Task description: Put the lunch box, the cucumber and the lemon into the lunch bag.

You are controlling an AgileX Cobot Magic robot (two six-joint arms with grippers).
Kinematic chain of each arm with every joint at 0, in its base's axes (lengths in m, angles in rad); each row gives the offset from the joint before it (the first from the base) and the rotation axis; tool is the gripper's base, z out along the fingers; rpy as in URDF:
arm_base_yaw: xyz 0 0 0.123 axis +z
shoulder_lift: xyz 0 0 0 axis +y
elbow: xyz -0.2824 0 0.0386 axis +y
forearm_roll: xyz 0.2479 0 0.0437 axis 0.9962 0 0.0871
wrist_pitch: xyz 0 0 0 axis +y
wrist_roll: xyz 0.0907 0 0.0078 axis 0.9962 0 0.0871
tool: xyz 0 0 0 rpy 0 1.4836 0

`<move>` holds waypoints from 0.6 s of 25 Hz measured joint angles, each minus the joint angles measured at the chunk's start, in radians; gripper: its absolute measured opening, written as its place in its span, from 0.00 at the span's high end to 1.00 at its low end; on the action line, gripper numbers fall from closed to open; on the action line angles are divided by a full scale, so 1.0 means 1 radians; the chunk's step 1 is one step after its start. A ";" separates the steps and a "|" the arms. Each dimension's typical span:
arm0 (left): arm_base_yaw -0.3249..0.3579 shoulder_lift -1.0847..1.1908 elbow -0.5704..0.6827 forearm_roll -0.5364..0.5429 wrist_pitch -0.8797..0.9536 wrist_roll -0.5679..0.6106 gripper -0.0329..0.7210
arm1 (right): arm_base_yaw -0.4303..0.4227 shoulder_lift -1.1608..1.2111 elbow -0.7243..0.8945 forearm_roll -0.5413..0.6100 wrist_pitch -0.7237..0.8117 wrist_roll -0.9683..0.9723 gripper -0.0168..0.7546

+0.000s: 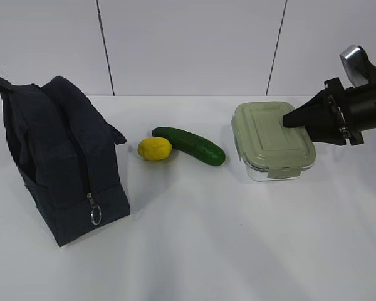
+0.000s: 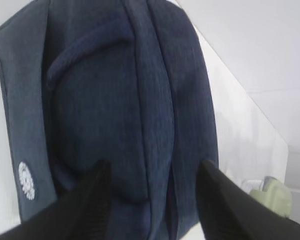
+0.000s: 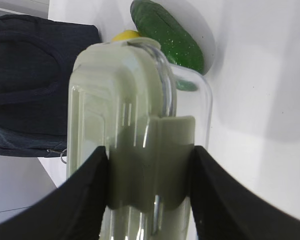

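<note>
Two tools spread | right tool point(image 3: 150, 192) grips lunch box point(image 1: 272, 141) side — left tool point(image 2: 152, 197) faces lunch bag point(image 2: 115, 100), white logo unreadable

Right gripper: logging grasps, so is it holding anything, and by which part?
Yes: its jaws grip the lunch box by the side.

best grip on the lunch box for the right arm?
Probably across the narrow width at the near short end, coming in level from the right. The lunch box is held up at a tilt with its long axis toward the right gripper, whose fingers already grip the box's side. The glass walls look slick, so pinching lid rim and wall together seems safer than the clip alone.
</note>
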 joint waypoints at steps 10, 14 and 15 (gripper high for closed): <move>0.000 0.156 -0.066 -0.004 -0.031 0.013 0.45 | 0.000 0.000 0.000 0.002 0.000 0.000 0.49; 0.000 0.209 -0.088 -0.006 -0.057 0.019 0.45 | 0.000 0.000 0.000 0.002 0.002 0.000 0.49; 0.000 0.218 -0.094 -0.006 -0.064 0.024 0.45 | 0.000 0.000 0.000 0.002 0.002 0.000 0.49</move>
